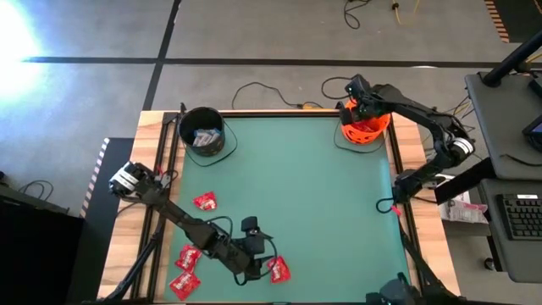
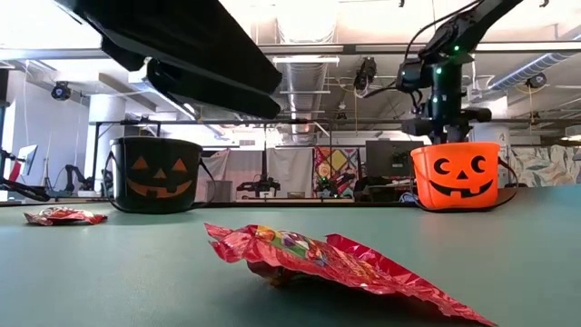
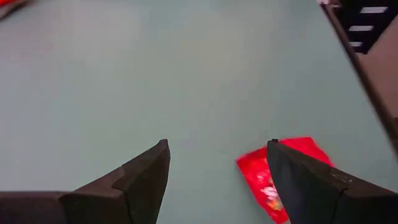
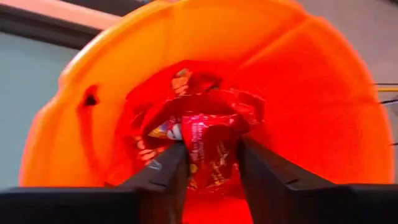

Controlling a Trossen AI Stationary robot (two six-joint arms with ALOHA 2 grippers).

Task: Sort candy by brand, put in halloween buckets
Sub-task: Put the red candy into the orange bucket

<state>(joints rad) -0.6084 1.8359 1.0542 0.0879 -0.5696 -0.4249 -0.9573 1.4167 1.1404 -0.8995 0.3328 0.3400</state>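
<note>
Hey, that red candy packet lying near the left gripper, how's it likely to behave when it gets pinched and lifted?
The red candy packet is probably floppy: in the low view it lies crinkled and buckled on the table. It likely weighs little, being thin and flat. Its shiny wrapper may slide rather than lift if the open left gripper only nudges an edge.

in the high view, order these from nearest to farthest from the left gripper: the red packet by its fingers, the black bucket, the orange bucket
From the left gripper, near the table's front edge:
1. Red packet, right beside the fingers.
2. Black bucket, back left corner.
3. Orange bucket, back right corner, under the right gripper.
</note>
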